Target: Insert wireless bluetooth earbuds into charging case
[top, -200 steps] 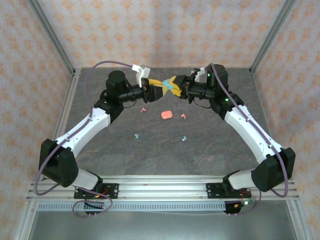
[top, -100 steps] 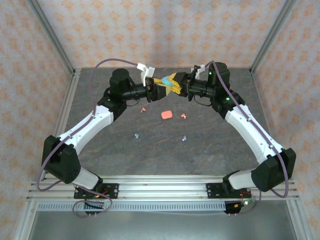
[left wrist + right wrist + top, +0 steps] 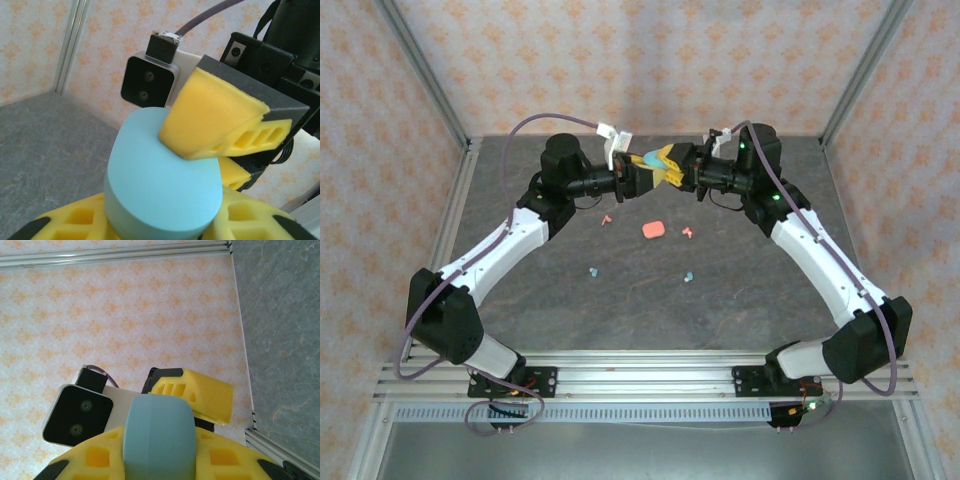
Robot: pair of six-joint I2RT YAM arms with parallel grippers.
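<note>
Teal case (image 3: 150, 172) hangs mid-air — left gripper (image 3: 160, 222) and right gripper (image 3: 157, 460) both clamp it.

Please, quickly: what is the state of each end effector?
Left end effector: closed on the teal case.
Right end effector: closed on the same case.

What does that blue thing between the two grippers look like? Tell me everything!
The blue case is a smooth, rounded oval, pale blue-teal all over, plastic by its look, with a flat face and curved sides. No seam or opening shows, so I cannot tell if it is shut. It hangs in the air above the back of the table, touching nothing below. The left gripper and the right gripper both pinch it between yellow fingers, from opposite sides.
</note>
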